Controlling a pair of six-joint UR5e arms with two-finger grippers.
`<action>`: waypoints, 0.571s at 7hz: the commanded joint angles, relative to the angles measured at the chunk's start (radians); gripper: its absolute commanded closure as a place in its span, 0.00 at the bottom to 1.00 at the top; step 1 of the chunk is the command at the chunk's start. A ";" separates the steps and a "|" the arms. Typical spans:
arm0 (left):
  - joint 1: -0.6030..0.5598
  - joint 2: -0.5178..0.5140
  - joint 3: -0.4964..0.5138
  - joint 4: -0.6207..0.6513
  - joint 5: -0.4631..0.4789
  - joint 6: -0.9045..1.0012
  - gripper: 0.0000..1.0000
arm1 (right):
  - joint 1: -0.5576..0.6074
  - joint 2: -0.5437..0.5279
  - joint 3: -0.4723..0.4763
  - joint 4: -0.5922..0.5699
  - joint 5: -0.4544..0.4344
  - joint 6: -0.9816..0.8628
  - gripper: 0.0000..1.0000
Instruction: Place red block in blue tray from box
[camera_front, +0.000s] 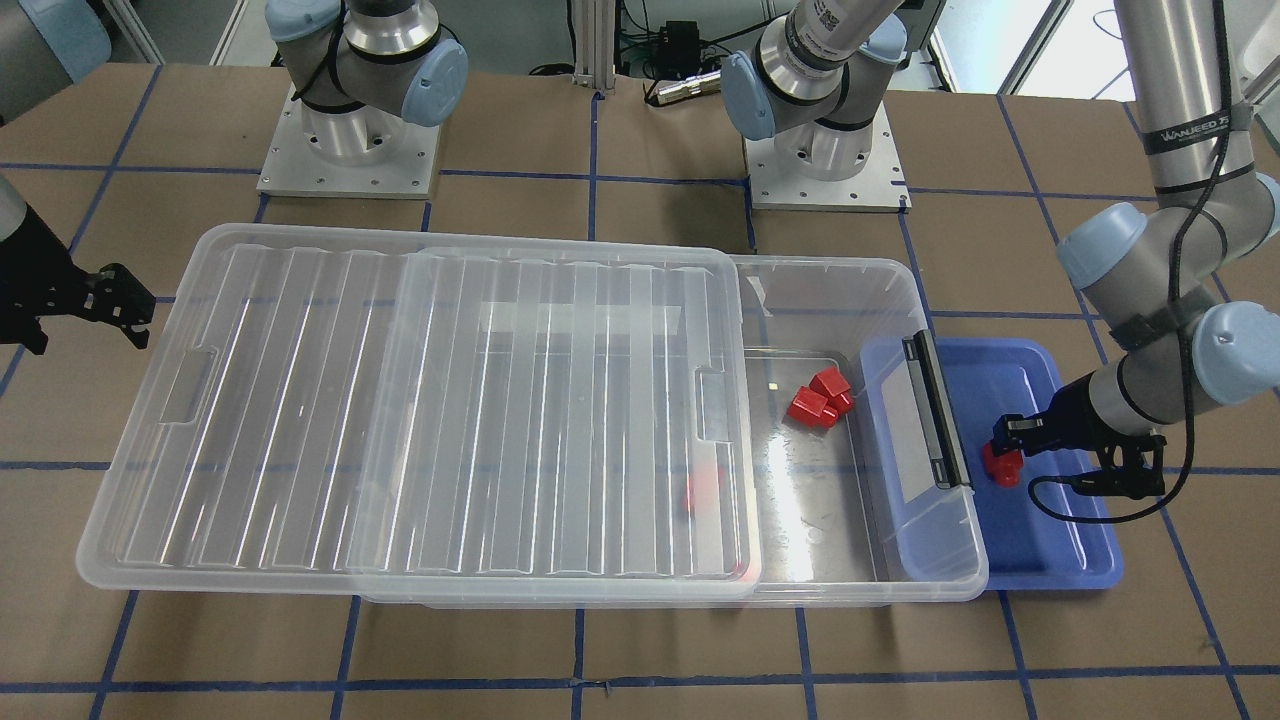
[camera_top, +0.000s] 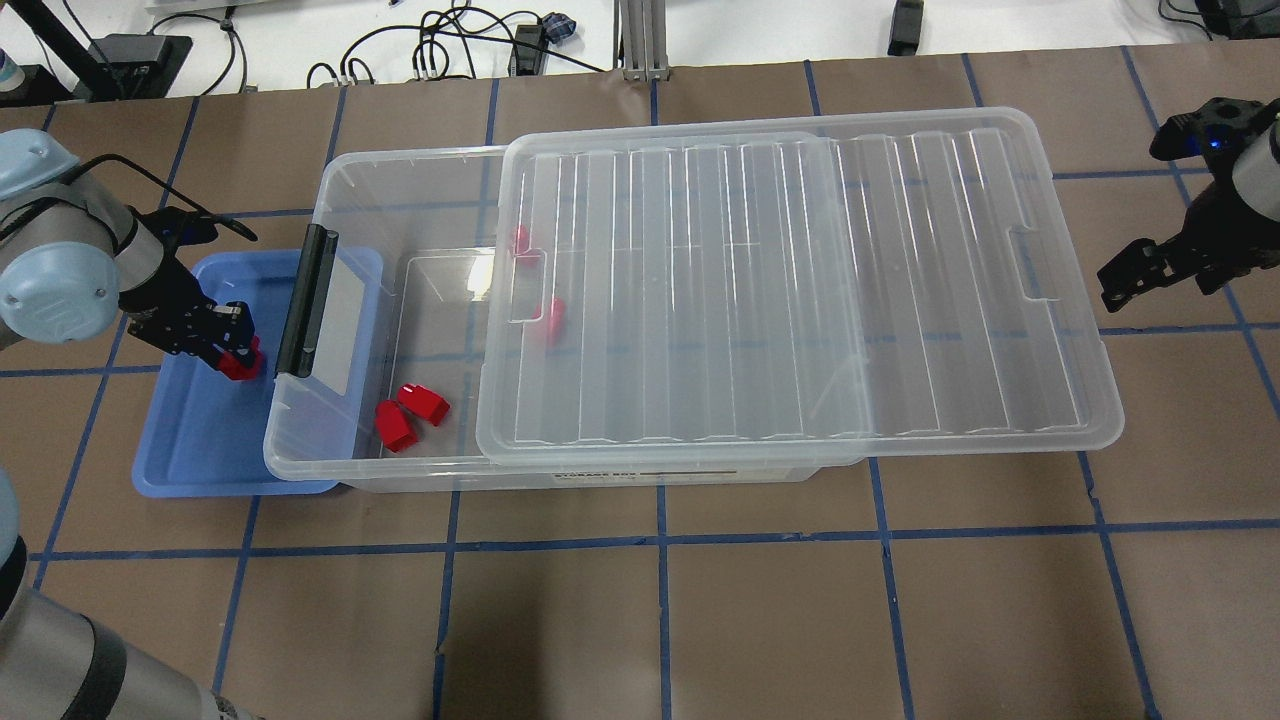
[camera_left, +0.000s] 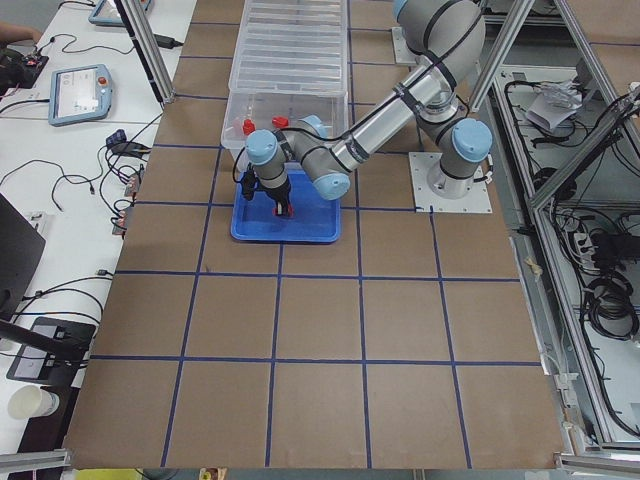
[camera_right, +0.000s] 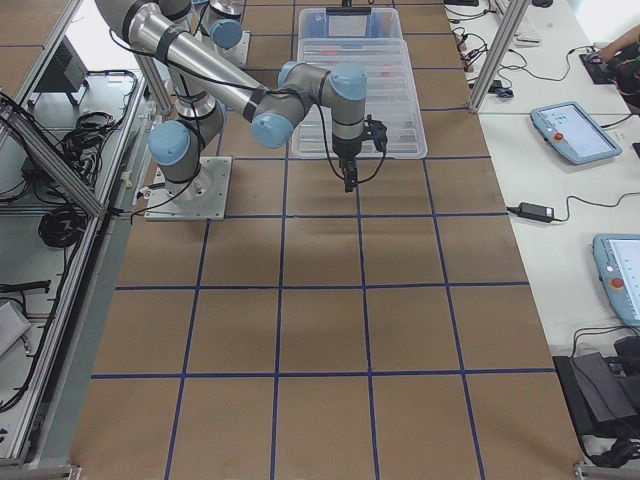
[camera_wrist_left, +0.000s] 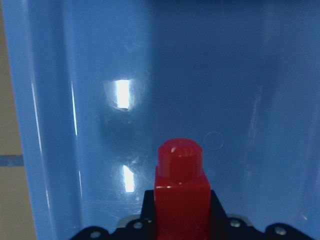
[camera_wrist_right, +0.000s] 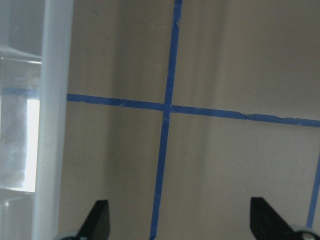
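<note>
Holding: the left gripper (camera_top: 236, 352) is opening around the red block (camera_wrist_left: 180, 192).
Block place: over the blue tray (camera_top: 190, 450), just beside the box (camera_top: 400, 190); whether it touches the tray floor, I cannot tell.
Right gripper (camera_wrist_right: 179, 222): fingers wide apart, nothing between them, above the table (camera_wrist_right: 225, 165).
Box: the lid (camera_top: 800, 290) is slid aside; two other red blocks (camera_top: 410, 412) lie in the uncovered end.

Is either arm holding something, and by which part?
The left gripper is releasing a red block it held by its square end over the blue tray; the right gripper holds nothing.
</note>
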 joint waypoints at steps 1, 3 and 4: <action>-0.004 0.022 0.011 -0.013 0.003 -0.006 0.11 | 0.021 0.002 0.006 0.000 0.043 0.097 0.00; -0.034 0.094 0.112 -0.203 0.028 -0.006 0.00 | 0.105 0.000 0.006 -0.002 0.040 0.215 0.00; -0.075 0.129 0.196 -0.344 0.031 -0.010 0.00 | 0.142 -0.003 0.006 -0.003 0.040 0.272 0.00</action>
